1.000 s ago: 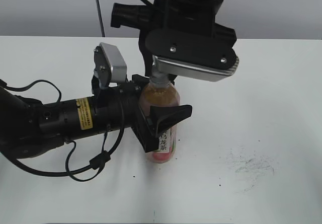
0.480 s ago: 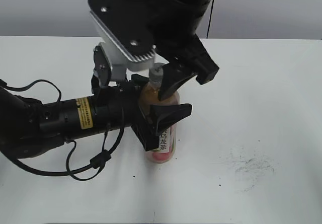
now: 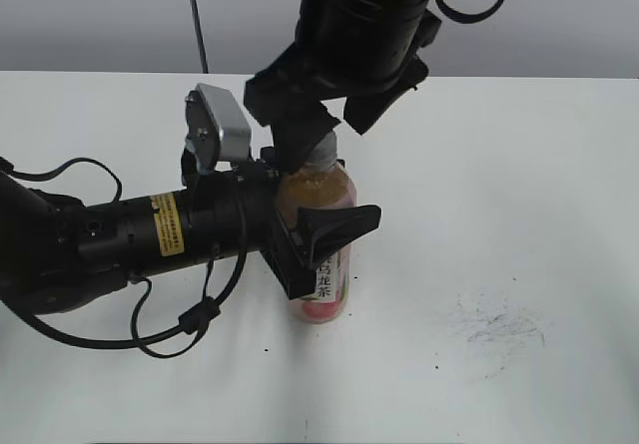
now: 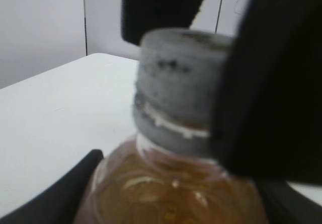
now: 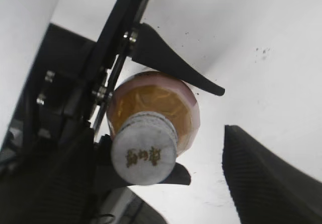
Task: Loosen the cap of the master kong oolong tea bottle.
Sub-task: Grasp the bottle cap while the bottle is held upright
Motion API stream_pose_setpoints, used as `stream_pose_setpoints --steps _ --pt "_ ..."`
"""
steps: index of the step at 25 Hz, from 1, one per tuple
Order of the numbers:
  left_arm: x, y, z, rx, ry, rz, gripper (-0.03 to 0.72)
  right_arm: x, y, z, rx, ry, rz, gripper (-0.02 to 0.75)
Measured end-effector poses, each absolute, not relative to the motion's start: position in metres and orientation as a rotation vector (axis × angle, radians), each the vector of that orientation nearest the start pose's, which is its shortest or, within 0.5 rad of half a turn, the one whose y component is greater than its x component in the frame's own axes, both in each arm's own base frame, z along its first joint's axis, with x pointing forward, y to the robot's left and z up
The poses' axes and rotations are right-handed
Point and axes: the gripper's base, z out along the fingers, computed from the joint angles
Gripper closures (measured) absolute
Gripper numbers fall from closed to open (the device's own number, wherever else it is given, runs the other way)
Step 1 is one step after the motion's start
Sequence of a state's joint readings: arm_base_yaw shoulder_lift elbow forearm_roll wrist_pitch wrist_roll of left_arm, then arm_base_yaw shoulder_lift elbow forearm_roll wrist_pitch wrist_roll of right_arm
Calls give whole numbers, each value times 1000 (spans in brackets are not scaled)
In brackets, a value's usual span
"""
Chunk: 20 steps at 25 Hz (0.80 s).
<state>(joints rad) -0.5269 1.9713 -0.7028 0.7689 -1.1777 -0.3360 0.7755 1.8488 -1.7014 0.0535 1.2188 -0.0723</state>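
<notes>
1. Table [image 3: 519, 215], white, carries a faint grey scuff patch [image 3: 499, 329] at about 4 o'clock from the bottle.
2. The left gripper [image 3: 319, 229], coming in from 9 o'clock in the exterior view, is clamped on the body of the master kong oolong tea bottle [image 3: 324, 264]; the right wrist view shows one black finger [image 5: 176, 65] against the bottle's shoulder and another below it at 6 o'clock.
3. The bottle stands upright near the table's middle, pale amber tea inside, its pink label with a white strip of characters facing the exterior camera.
4. The cap [image 5: 143, 148], ribbed and grey-white with a dark mark on top, sits on the neck; the left wrist view shows it close up and blurred.
5. The right gripper [image 5: 156, 163] hangs over the cap from 12 o'clock, jaws spread: one finger [image 5: 266, 178] stands clear at 3 o'clock, the other close at 9 o'clock.
</notes>
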Motion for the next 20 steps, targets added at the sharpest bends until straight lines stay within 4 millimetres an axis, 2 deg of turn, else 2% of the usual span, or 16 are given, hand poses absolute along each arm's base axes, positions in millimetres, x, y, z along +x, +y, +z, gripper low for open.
stream_pose_setpoints --steps 4,8,11,16,20 --pt "256 -217 135 969 1480 -963 240 277 278 304 -843 2770 262 151" --pt "256 -217 135 969 1480 -963 240 276 279 304 -751 2805 288 169" --pt "256 -217 135 969 1480 -963 240 276 279 304 -737 2813 299 241" --pt "256 -217 135 969 1481 -963 240 274 281 304 -797 2795 298 463" --pt "256 -217 135 969 1481 -963 240 271 284 304 -1031 2699 248 464"
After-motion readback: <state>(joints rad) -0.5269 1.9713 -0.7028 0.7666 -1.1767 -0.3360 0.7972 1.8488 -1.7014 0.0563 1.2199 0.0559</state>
